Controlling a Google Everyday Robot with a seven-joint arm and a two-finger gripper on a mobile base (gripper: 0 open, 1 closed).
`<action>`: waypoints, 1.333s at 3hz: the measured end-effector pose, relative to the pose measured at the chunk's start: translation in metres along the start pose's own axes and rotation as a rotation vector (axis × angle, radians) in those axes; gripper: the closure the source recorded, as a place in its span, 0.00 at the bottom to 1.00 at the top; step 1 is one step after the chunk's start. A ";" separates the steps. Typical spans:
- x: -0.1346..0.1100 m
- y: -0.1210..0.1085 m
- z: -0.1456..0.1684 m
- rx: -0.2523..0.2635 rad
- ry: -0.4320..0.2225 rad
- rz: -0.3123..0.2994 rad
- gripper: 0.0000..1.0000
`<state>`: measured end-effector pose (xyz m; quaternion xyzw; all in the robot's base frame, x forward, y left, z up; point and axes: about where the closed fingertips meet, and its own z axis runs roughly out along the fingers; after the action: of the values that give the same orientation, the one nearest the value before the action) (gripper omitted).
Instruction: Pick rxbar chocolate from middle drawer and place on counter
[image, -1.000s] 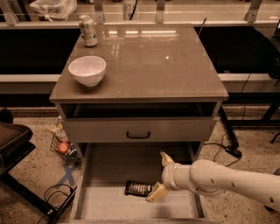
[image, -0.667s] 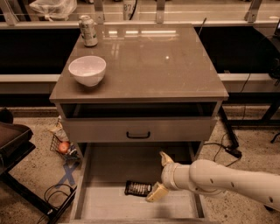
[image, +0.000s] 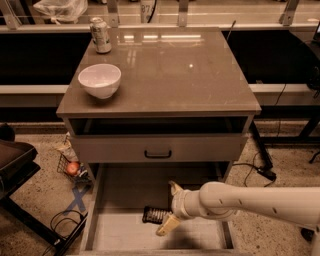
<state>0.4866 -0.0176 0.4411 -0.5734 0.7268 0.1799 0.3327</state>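
The rxbar chocolate (image: 153, 215), a small black bar, lies flat on the floor of the open middle drawer (image: 120, 230), near its centre. My gripper (image: 166, 208) reaches in from the right on a white arm and sits just right of the bar, low over the drawer floor. It is open, with one pale finger (image: 175, 188) behind the bar's right end and the other (image: 166, 226) in front of it. The bar's right end lies between them. The glossy grey-brown counter (image: 170, 70) is the cabinet top above.
A white bowl (image: 100, 80) and a drink can (image: 101, 35) stand on the counter's left side. A grey drawer front with a black handle (image: 157, 153) hangs above the open drawer. A wire basket with a red fruit (image: 73, 168), cables and a dark chair (image: 15, 160) are on the left.
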 end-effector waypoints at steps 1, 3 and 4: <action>0.008 0.017 0.031 -0.039 -0.028 0.002 0.00; 0.023 0.035 0.074 -0.080 -0.061 0.009 0.00; 0.028 0.033 0.091 -0.100 -0.052 0.003 0.18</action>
<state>0.4770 0.0295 0.3529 -0.5832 0.7089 0.2316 0.3221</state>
